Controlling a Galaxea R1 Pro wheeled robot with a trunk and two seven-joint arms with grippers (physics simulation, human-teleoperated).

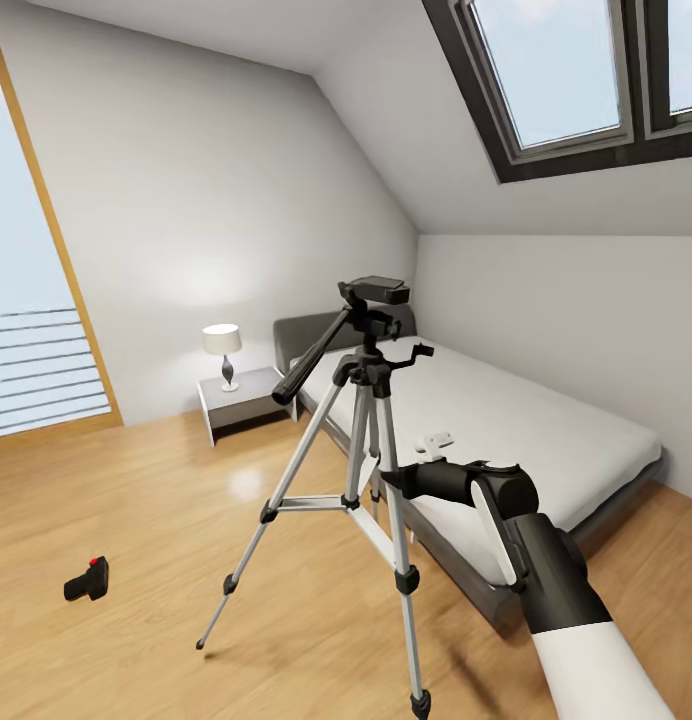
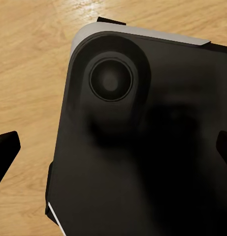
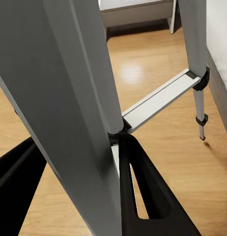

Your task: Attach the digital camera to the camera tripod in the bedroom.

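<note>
**Right gripper at the tripod leg, camera lying well off on the floor**

Nearest, the right arm reaches forward from the lower right, and the right gripper (image 1: 388, 482) sits at a silver leg of the camera tripod (image 1: 371, 440), about at the height of the cross braces. In the right wrist view its black fingers (image 3: 143, 196) stand on either side of the leg (image 3: 74, 98), apart, with the leg between them; whether the pads actually press the tube I cannot tell. The legs look thin, smooth and stiff, so the tripod should be light but top-heavy and easy to tip or slide on the plank floor (image 1: 166, 520). A hold on a leg near the black joints, or on the centre column, seems safer than on the long pan handle (image 1: 308, 362).

The left gripper (image 2: 113, 150) has its fingertips spread wide, with nothing between them, above a dark part of the robot's own body.

The digital camera (image 1: 87, 579) lies on the floor at near left, well apart from the tripod. Small, rigid and probably light, it is best taken across the body, clear of the lens.

Beyond, the bed (image 1: 546, 440) stands just behind the tripod, close to its far leg. A nightstand (image 1: 241, 398) with a lamp (image 1: 224, 352) sits against the far wall.
</note>
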